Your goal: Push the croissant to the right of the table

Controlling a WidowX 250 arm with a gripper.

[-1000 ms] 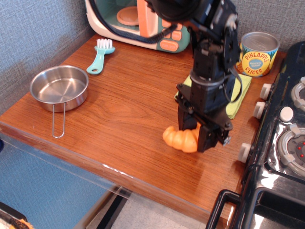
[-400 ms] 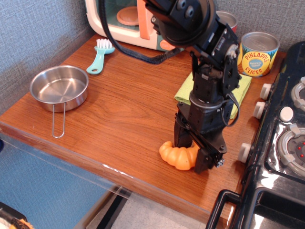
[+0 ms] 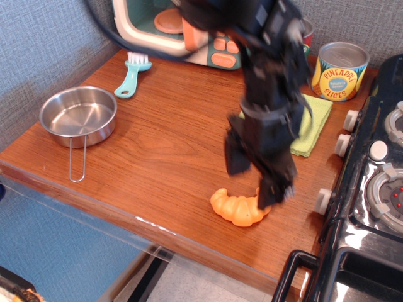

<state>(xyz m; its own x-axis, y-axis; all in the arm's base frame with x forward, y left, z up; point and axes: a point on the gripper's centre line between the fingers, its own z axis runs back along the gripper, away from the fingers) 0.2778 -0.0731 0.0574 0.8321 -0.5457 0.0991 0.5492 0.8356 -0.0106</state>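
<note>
The orange-yellow croissant (image 3: pixel 238 208) lies on the reddish-brown table (image 3: pixel 164 145) near its front edge, right of the middle. My black gripper (image 3: pixel 253 179) hangs open just above the croissant, empty, with one finger just behind the croissant's middle and the other over its right tip. The fingers look lifted off it. The arm comes down from the top of the view.
A steel pan (image 3: pixel 79 117) with a wire handle sits at the left. A teal brush (image 3: pixel 133 73) and a toy microwave (image 3: pixel 179 28) are at the back. A pineapple can (image 3: pixel 340 70) and green cloth (image 3: pixel 312 123) are behind the arm. A black toy stove (image 3: pixel 371 182) borders the right edge.
The croissant moved slightly forward toward the front edge. My gripper was down around it, and has now opened and risen off it.
</note>
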